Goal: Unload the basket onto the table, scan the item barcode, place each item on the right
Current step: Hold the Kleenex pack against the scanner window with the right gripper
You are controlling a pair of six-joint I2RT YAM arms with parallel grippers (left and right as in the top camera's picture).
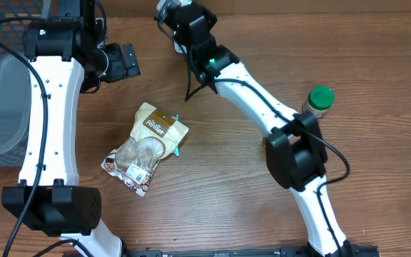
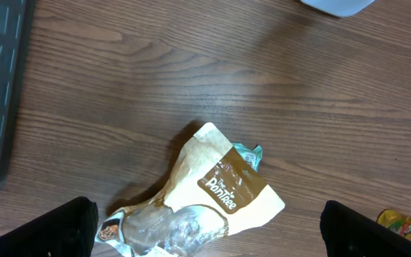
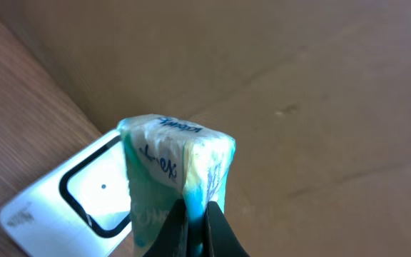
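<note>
Closest to the right wrist lens is the pack [image 3: 177,160], a small soft packet of tissues with blue lettering. The right gripper [image 3: 198,232] pinches it at one edge, fingers pressed together on the thin wrapper. It is held end-on over the scanner [image 3: 63,196], a white plate with a black rounded window that lies at the back edge of the table [image 1: 227,164]. Gripping it by one edge leaves the broad faces free to turn toward that window, which I judge to be the reason for the hold (no barcode shows on the end facing the lens, so I cannot tell which face carries it). Pack and scanner look apart, not touching.

Overhead, the left gripper [image 1: 125,61] hovers with its fingers spread wide and nothing between them, over bare wood just beyond the pouch [image 1: 148,146], which lies flat mid-table. That reads as a waiting pose, out of the right arm's way. A jar [image 1: 320,101] with a green lid stands well apart at the right, and a grey bin [image 1: 2,107] sits at the left edge.
</note>
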